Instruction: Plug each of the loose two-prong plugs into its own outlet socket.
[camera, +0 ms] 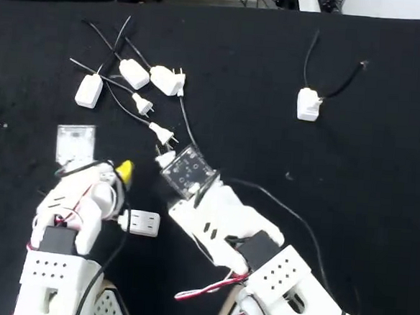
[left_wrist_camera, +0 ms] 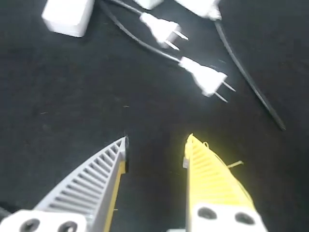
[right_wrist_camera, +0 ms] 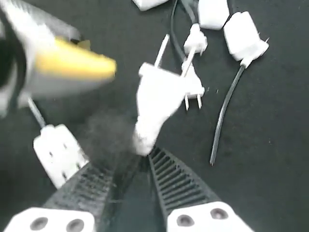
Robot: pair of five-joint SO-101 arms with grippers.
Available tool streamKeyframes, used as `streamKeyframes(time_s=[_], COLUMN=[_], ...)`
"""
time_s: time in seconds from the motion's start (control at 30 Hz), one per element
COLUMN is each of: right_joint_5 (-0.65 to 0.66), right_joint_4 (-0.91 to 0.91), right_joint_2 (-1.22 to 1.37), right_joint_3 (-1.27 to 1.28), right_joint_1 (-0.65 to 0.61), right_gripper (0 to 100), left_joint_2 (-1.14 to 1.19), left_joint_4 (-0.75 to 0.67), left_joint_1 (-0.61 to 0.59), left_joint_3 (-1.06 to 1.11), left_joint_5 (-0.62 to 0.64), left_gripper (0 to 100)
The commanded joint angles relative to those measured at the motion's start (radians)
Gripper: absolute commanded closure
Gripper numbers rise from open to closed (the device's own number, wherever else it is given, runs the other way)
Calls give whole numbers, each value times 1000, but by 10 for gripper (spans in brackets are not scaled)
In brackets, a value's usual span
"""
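Right claw (right_wrist_camera: 145,153) seemingly pinches a white plug (right_wrist_camera: 159,96); left claw (left_wrist_camera: 157,140) gapes above black table (left_wrist_camera: 58,96)

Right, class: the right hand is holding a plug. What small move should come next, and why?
Probably swing the right hand toward the outlet socket, turning the plug. The hand grips the plug's cord end, its prongs point away from the socket, whose slots lie bare close by.
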Motion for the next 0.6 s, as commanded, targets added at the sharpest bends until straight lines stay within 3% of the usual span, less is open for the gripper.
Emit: streamKeyframes(time_s=[0.0, 0.4, 0.57], right_joint_5=[57, 413, 534], right_joint_4=[75, 505, 621], right_joint_2=[-30, -28, -27], right_joint_3=[-65, -493, -526], right_joint_1=[18, 204, 250], right_gripper=[988, 988, 988], left_joint_2=[-11, -11, -11], left_joint_4=[-9, -11, -11], left_joint_1=[-96, -125, -125], left_joint_3=[-58, -58, -58], left_joint_5=[0, 0, 0], left_gripper=[798, 798, 798])
